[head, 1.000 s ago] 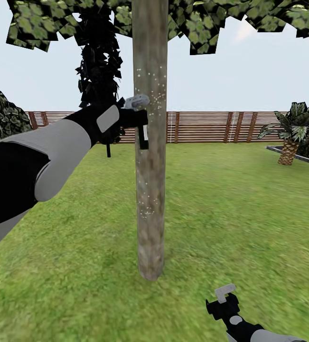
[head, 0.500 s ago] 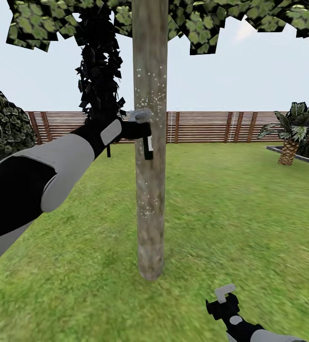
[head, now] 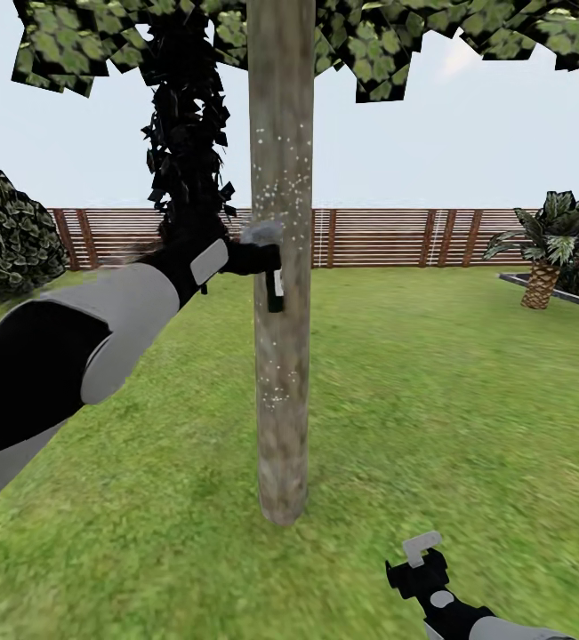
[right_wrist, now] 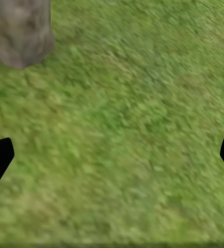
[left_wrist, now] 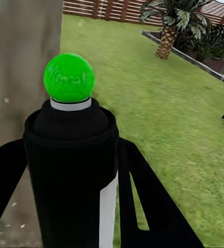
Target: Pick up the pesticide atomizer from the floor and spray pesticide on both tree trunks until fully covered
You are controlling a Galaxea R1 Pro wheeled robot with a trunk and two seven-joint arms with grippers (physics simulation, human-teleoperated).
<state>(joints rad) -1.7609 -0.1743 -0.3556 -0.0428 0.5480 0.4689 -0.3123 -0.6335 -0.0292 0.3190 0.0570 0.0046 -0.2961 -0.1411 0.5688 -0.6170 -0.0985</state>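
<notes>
While the left claw (head: 252,258) clamped the pesticide atomizer (head: 269,267) by its dark body, the bottle was held upright just beside the tree trunk (head: 281,267), about halfway up the visible column, its pale grey spray head at the trunk's left edge in the head view. From the left wrist camera, the atomizer (left_wrist: 73,170) stood between the two black fingers (left_wrist: 143,206), green dot on top, trunk (left_wrist: 21,67) close behind it. Pesticide (head: 280,191): fine white specks dotted over the bark above the bottle, with a second scatter lower down the trunk. Right claw (head: 422,556): low, near the lawn (head: 431,391), well apart from the tree, fingers spread and empty; the right wrist camera showed grass and the trunk base (right_wrist: 20,31). Background: brown slat fence (head: 396,238), short palm (head: 551,244), dark bush (head: 9,236), leaf canopy (head: 378,40) overhead.
</notes>
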